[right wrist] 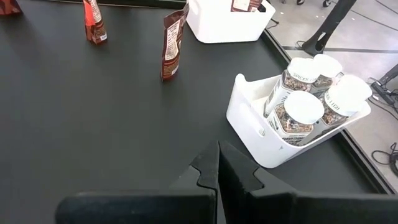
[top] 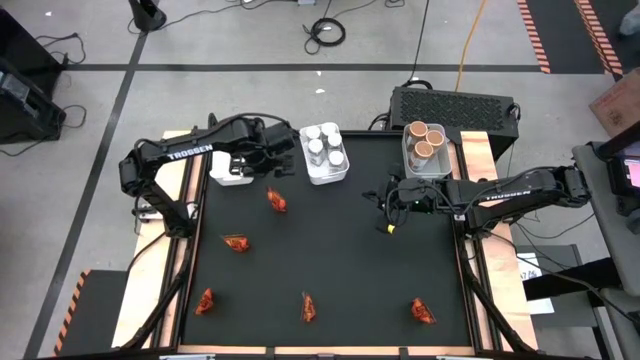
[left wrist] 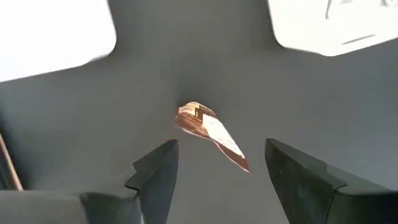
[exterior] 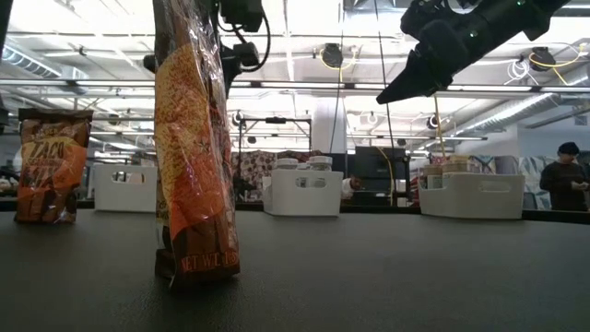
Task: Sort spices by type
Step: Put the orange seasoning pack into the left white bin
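Several red-orange sachets stand upright on the black table: one [top: 277, 200] near the far left, others [top: 237, 242] [top: 309, 308] nearer the front. My left gripper [left wrist: 217, 152] hangs open straight above the far-left sachet [left wrist: 211, 134], fingers apart on either side and clear of it; it shows in the high view [top: 278, 172] too. Clear jars with white lids [right wrist: 305, 106] fill the middle bin [top: 325, 153]. Tan-topped tubs [top: 425, 140] sit in the right bin. My right gripper [right wrist: 217, 163] waits shut above the table's right part.
A white bin [right wrist: 227, 22] at the far left holds a sachet [right wrist: 245, 5]; my left arm partly covers this bin [top: 232, 172] in the high view. More sachets stand at the front left [top: 205, 300] and front right [top: 423, 311]. A person [exterior: 562, 180] stands beyond the table.
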